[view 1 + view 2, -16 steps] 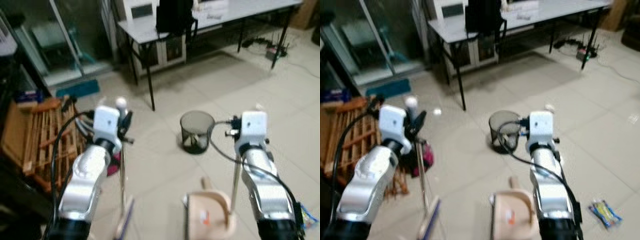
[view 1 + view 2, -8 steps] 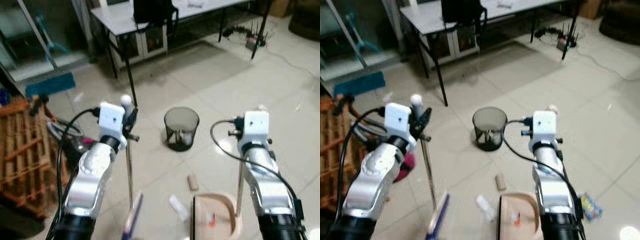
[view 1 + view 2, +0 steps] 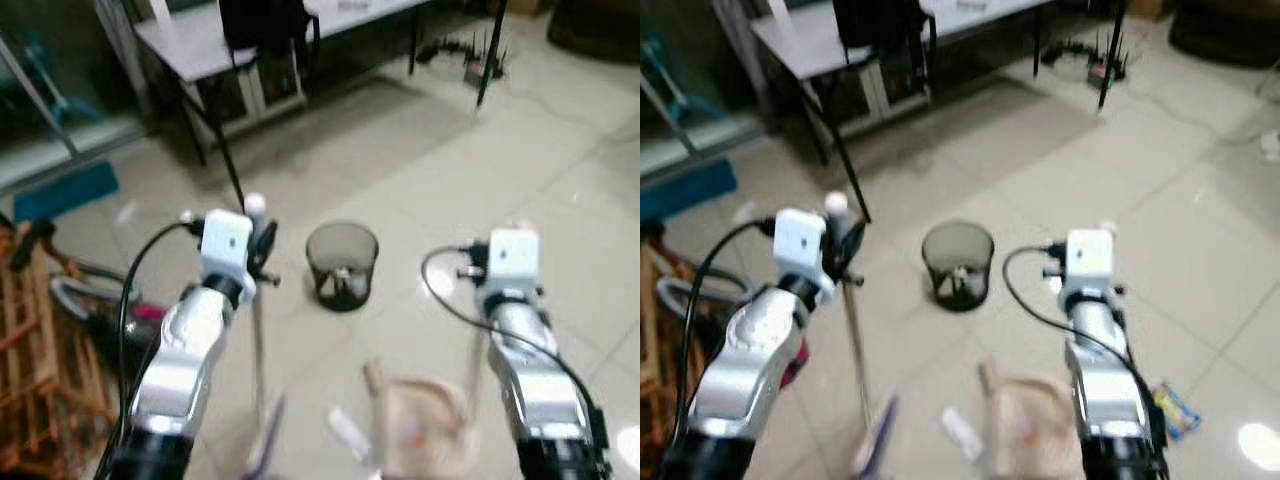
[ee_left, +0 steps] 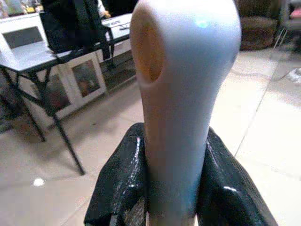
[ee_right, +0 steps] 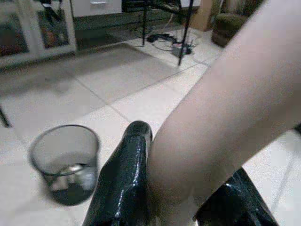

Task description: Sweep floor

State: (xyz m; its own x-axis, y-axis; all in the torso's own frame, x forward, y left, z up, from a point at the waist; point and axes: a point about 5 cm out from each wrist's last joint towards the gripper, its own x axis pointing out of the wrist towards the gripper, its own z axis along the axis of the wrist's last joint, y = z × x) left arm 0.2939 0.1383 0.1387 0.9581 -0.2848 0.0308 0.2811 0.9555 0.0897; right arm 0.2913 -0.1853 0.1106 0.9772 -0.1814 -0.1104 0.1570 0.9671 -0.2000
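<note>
Both grippers grip: left gripper (image 4: 174, 188) clamps broom handle (image 4: 181, 94); right gripper (image 5: 178, 188) clamps dustpan handle (image 5: 221, 117).

Blurry head views overlook floor; wrist views close.

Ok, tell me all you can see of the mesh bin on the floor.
The mesh bin is a small, dark, round wire-mesh wastebasket, open at the top and slightly narrower toward its base. It stands upright on the pale tiled floor, ahead of the robot and between its two arms, short of the table. Some pale rubbish lies at its bottom, blurred. Nothing touches it but the floor.
</note>
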